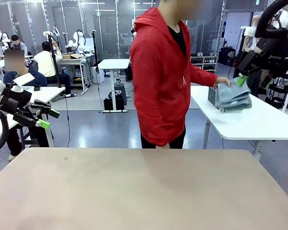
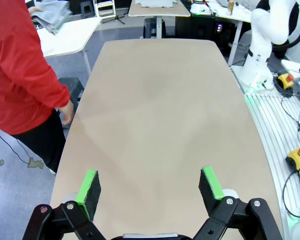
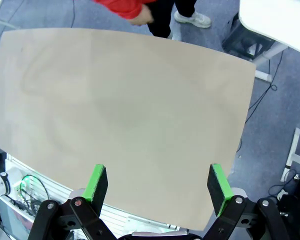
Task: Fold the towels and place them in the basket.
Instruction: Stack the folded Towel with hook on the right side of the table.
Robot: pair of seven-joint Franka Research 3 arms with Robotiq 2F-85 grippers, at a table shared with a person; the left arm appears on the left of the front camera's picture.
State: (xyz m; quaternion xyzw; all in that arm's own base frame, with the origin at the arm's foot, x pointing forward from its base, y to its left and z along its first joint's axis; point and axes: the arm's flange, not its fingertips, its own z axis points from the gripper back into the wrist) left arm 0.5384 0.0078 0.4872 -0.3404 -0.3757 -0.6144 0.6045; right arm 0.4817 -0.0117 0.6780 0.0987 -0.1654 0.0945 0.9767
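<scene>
- The person (image 1: 163, 72) stands at the far side, one hand on a pile of blue-grey towels (image 1: 233, 97) lying on a white side table (image 1: 259, 120); a dark basket (image 1: 212, 96) seems to sit just behind the pile, mostly hidden.
- The beige surface (image 1: 144, 191) carries none of the task's things.
- The left hand (image 2: 151, 188) and right hand (image 3: 157, 186) hover raised, fingers spread wide, holding nothing.
- Best to wait until a towel lies flat on the surface; then pinch two corners evenly.
</scene>
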